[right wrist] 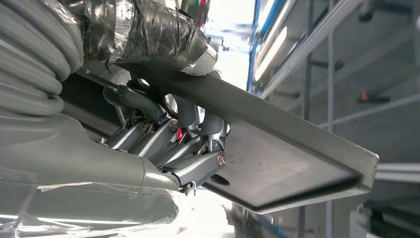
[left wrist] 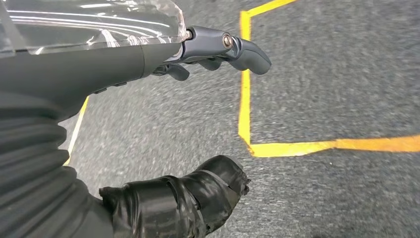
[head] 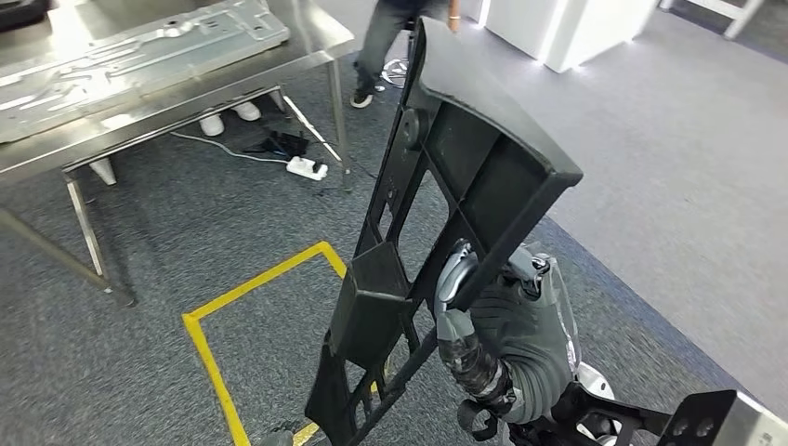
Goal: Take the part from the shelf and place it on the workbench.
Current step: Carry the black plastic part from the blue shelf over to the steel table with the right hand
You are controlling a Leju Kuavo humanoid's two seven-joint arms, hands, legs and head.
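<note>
Head view: right hand [head: 483, 316] clamped on a rib of the long black part [head: 446, 214], which rises stiffly above it. Looks rigid, light but top-heavy; grip nearer midspan. Left hand [left wrist: 218, 49] loosely curled, holding nothing.

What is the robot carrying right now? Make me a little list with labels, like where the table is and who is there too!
part: long black plastic frame, held upright and tilted
right hand: right hand grips the frame's bar
left hand: left hand holds nothing, above the carpet
workbench: steel workbench, ahead on the left, a grey metal panel lying on it
floor: grey carpet with yellow tape lines
person: legs of a person beyond the workbench
</note>
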